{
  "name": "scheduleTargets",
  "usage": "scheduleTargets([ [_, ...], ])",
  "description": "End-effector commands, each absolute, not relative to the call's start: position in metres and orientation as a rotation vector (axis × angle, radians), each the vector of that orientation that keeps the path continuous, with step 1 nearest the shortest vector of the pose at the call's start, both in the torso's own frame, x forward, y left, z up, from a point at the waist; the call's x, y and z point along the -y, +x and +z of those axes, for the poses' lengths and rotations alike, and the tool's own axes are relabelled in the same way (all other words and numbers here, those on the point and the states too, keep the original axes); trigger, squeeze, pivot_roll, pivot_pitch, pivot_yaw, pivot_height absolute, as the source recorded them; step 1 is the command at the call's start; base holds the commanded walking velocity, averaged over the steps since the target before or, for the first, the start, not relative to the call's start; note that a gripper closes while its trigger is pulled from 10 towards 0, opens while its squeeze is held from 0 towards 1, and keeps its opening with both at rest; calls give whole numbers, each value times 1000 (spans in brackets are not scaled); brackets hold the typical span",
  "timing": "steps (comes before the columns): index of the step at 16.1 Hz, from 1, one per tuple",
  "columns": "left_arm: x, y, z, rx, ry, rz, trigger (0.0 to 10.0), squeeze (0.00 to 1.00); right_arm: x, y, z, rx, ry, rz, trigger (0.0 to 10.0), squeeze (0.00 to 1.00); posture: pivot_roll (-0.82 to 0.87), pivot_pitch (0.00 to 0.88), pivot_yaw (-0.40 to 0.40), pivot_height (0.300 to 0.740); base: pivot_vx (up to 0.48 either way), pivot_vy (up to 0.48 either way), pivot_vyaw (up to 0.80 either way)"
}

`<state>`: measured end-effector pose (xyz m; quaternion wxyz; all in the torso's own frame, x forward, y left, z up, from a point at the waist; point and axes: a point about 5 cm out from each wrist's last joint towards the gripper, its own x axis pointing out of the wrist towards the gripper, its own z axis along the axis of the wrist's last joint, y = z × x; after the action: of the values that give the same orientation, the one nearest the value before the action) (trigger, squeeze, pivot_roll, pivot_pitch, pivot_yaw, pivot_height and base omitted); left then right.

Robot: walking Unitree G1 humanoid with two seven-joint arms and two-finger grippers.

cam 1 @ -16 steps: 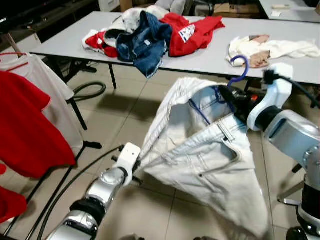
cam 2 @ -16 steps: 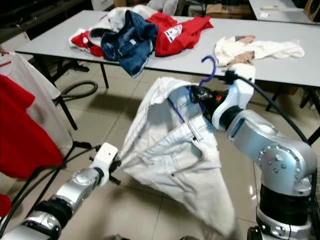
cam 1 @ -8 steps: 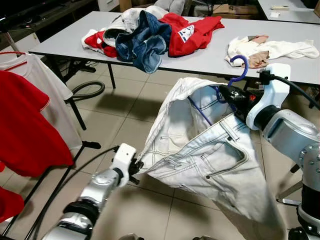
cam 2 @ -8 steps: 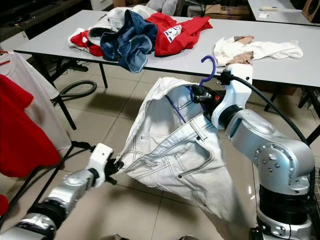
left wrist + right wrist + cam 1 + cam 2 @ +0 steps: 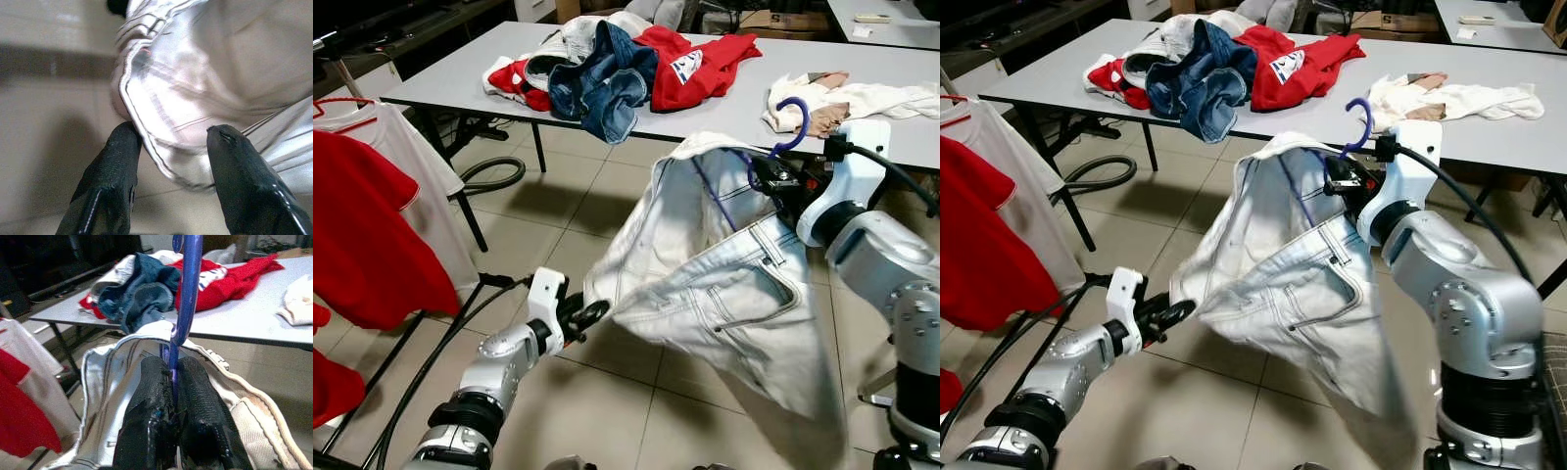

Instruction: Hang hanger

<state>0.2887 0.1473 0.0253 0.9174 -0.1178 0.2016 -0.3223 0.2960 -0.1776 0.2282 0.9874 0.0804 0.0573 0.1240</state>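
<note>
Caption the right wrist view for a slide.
Right hand pinching the blue hanger inside pale jeans.

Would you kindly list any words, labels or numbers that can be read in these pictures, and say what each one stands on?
No text can be read.
White patch with a dark mark on the red garment on the table: too small and blurred to read.
White jeans and purple hanger: no lettering to be made out.
</note>
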Motion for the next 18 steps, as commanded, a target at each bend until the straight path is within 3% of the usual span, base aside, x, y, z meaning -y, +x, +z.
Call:
scheduleTargets([
  [1,-154,284,26,-412,-237,-692,10000,1000,177,298,225,-93,143,242,10000,0,-114,0,40,740,0,0,0],
  [2,-157,283,26,-405,-213,-696,10000,1000,177,299,220,-100,138,239,10000,0,-114,0,40,740,0,0,0],
  [3,-160,283,28,-390,-210,-684,10000,439,177,300,217,-107,131,235,10000,0,-113,0,39,740,0,0,0],
  [4,-165,286,35,-339,-220,-657,10000,0,177,301,206,-122,112,225,10000,0,-113,0,39,740,0,0,0],
  [8,-165,285,76,-200,-279,-674,10000,0,176,296,139,-253,174,211,10000,0,-94,0,43,740,0,0,0],
  [10,-157,287,84,-176,-195,-644,10000,0,175,288,119,-294,189,191,10000,0,-81,0,44,740,0,0,0],
  [14,-165,298,95,-171,-59,-392,10000,0,178,273,103,-271,157,200,10000,0,-72,0,54,740,0,0,191],
  [16,-173,293,105,-132,-116,-254,10000,0,178,266,96,-260,154,224,10000,0,-63,0,60,740,0,0,763],
  [18,-175,292,102,-149,-123,-228,10000,0,181,266,91,-265,124,210,10000,0,-71,0,71,740,0,0,778],
])
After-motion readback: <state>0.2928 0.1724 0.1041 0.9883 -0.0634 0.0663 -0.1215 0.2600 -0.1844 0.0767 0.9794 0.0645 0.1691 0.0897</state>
